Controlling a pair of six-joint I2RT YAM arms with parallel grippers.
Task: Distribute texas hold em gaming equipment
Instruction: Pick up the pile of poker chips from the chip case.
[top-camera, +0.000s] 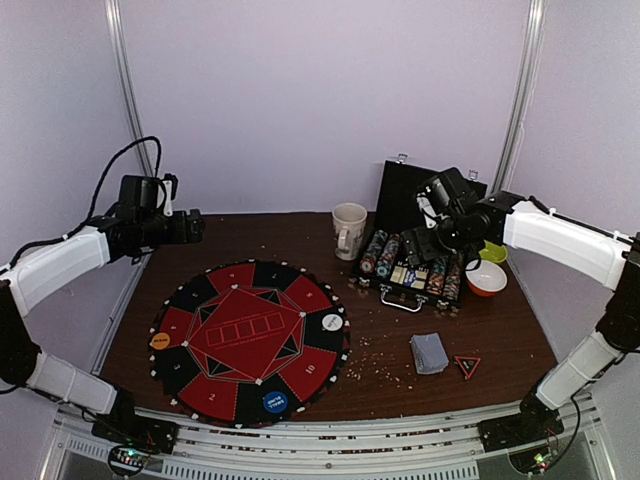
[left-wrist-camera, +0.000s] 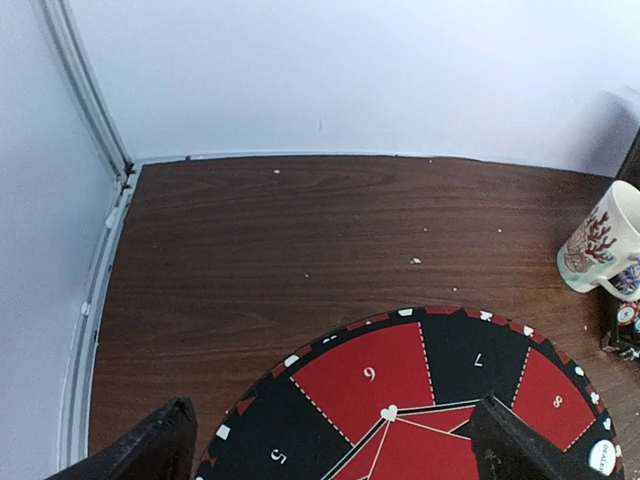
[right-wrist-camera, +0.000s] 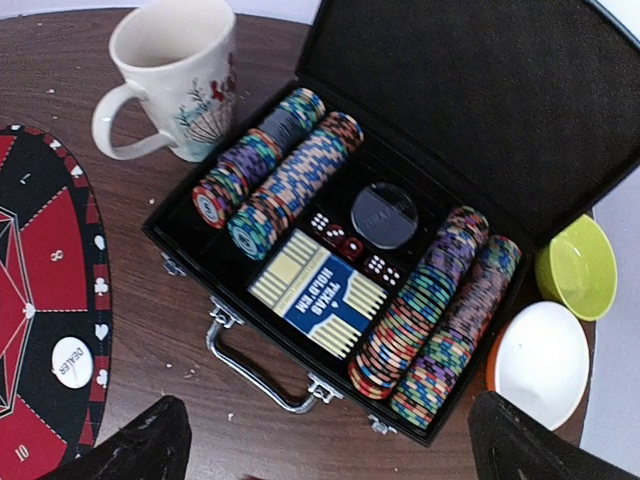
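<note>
Hovering left hand (left-wrist-camera: 335, 445): held wide, raised near mat (left-wrist-camera: 400, 385).
Right hand (right-wrist-camera: 335, 445): held wide over chips (right-wrist-camera: 290, 185) in case (right-wrist-camera: 480, 90).
Nearby: mug (right-wrist-camera: 180, 70), bowls (right-wrist-camera: 578, 265).

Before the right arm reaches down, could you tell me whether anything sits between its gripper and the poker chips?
Nothing visible does: the open right gripper hangs above the uncovered poker chips in their case.

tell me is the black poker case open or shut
Open. The black case has its lid raised behind the tray, exposing chip rows, dice and a card deck.
</note>
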